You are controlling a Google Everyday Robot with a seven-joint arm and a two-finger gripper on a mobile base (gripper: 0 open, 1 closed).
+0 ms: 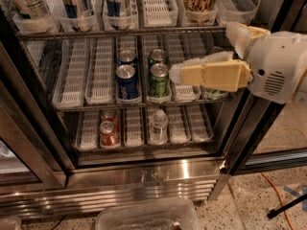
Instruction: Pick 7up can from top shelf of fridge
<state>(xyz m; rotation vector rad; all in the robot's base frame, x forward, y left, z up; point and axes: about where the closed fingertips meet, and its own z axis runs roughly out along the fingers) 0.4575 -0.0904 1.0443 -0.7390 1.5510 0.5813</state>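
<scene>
The fridge [144, 174] stands open in front of me, with a steel base and wire racks. The top shelf [120, 33] runs across the top of the view with white slotted lane trays. A pale silver-white can with dark lettering stands in its far-left lane, its lid cut off by the frame edge. My gripper [176, 71] reaches in from the right, one rack lower, pointing left beside a green can [159, 79]. Its cream fingers look open and empty. It is well right of and below the pale can.
Tall cans fill some other top-shelf lanes. The middle rack holds blue cans [126, 80] and green cans, one partly hidden behind my gripper. The lower rack holds red cans [108, 132] and a clear bottle [158, 123]. A plastic bin [148, 217] sits on the floor; black door frame [252, 128] at right.
</scene>
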